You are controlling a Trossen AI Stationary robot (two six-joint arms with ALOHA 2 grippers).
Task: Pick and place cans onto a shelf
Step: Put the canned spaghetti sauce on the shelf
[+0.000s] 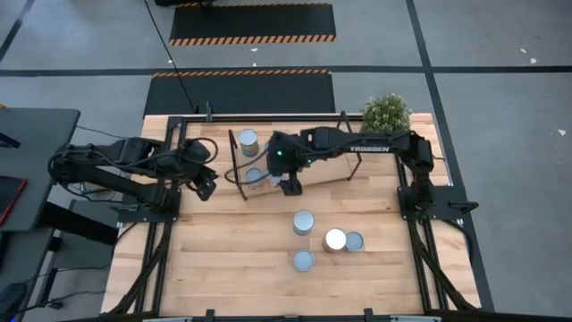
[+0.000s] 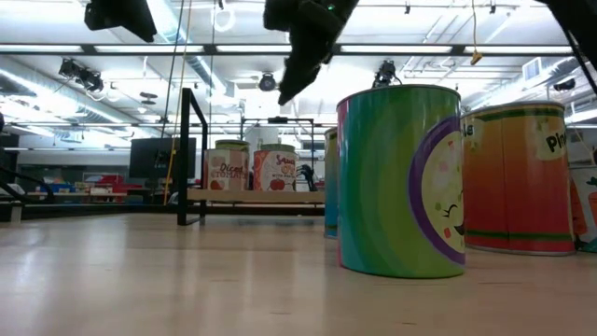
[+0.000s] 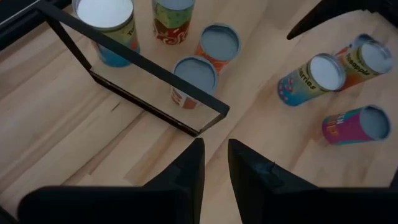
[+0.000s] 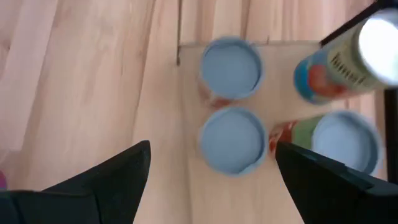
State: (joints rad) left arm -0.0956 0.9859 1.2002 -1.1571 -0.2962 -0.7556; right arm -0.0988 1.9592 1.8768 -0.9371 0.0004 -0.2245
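Observation:
The shelf (image 1: 313, 176), a light-wood board with black rod frames at both ends, stands at the table's far middle. Several cans stand on it, among them two with pale blue tops (image 4: 231, 67) (image 4: 231, 138). My right gripper (image 4: 211, 168) hangs open above these cans, well clear of them; in the low view it (image 2: 303, 47) is far above the shelf (image 2: 252, 196). Several more cans (image 1: 304, 223) (image 1: 334, 240) (image 1: 304, 260) stand upright on the table's near middle. My left gripper (image 1: 207, 183) waits left of the shelf, slightly open and holding nothing.
A potted green plant (image 1: 386, 112) stands at the far right corner. The shelf's black end frame (image 3: 143, 68) rises between my left gripper and the shelved cans. Bare wood lies at the table's near left (image 1: 214, 259).

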